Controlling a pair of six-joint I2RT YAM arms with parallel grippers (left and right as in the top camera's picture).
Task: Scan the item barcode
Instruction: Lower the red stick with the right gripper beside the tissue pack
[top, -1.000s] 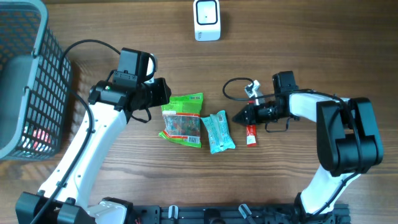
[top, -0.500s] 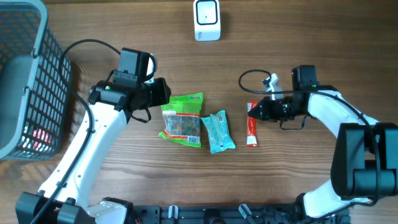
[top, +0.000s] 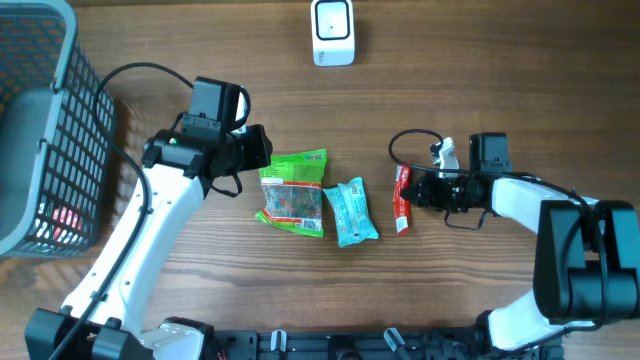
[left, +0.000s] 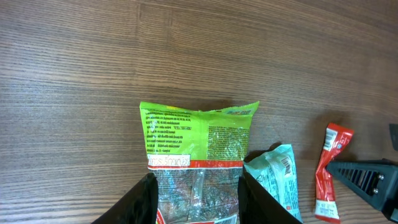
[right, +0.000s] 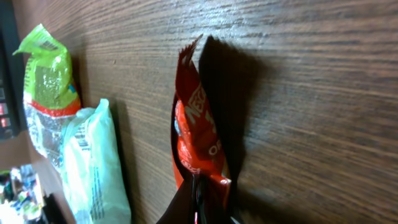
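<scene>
Wood-grain table (top: 480, 80) fills every view. On it, the right gripper (top: 409, 187) is pressed together, pinching the edge of a red packet (top: 402, 202), which sits right of centre and partly tilted off the wood. Just left of it lies a teal packet (top: 350, 210), touching a green bag (top: 293, 190). The left gripper (top: 262, 160) hovers by that bag's corner, fingers (left: 144, 200) apart. A white scanner (top: 332, 33) stands at the far edge and a grey basket (top: 40, 150) far left.
</scene>
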